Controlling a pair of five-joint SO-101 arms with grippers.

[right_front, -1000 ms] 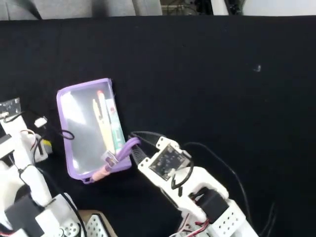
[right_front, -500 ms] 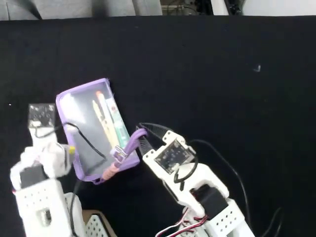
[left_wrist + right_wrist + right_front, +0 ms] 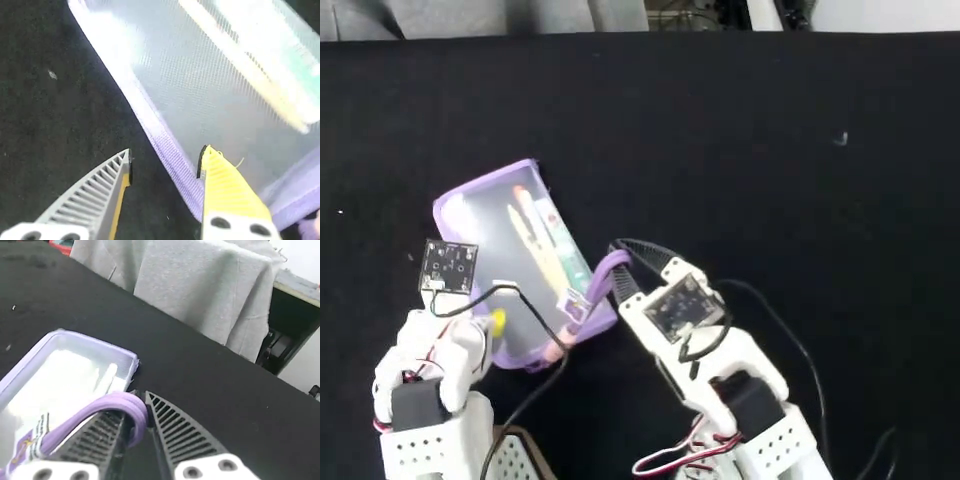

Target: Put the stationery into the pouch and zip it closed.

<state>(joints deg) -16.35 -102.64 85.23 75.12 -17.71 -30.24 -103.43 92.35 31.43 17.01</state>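
In the high view, the pouch (image 3: 480, 235), clear with a purple border, lies at the left centre of the frame on the black table (image 3: 770, 150), turned at a slant. The stationery (image 3: 538, 235) sits inside it along its right-hand side: a yellow pencil-like stick, a white one with a red tip, and a greenish piece beside them. A purple strap (image 3: 605, 272) runs from the pouch's lower right corner up towards the centre of the frame. The right gripper (image 3: 139, 401) is clenched on this strap, whose loop curls between the two black fingers in the right wrist view. The left arm rises from the lower left of the high view to the pouch's lower edge. The left gripper (image 3: 166, 151) is released, its jaws wide apart. The yellow finger hangs over the pouch's clear face and the grey one over the bare table, with the purple border crossing the gap between them. Whether either finger touches the pouch cannot be told. A grey cloth (image 3: 200, 285) hangs behind the table's far edge.
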